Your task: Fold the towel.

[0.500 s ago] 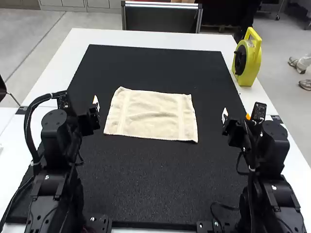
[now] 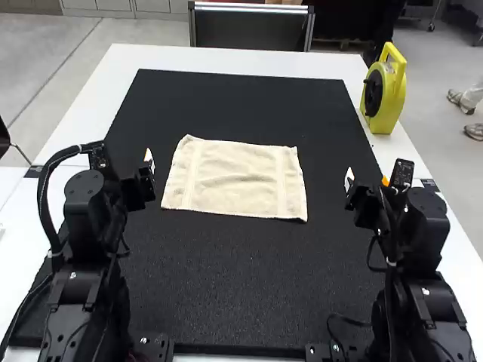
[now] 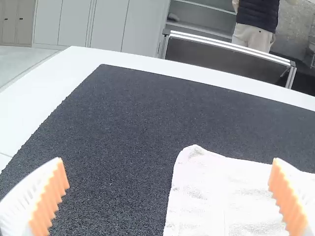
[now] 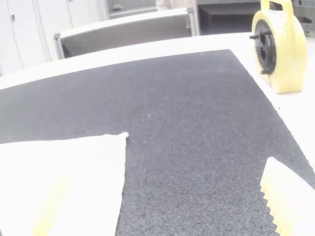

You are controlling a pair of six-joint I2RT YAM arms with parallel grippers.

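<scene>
In the high view, the cream towel lies spread, lightly wrinkled, on a black mat over the white worktop. The left gripper and right gripper stand apart from it on either side; a yellow cable reel stands beside the mat. The left wrist view shows ribbed fingers wide apart. The right wrist view's fingers are also wide apart.
</scene>
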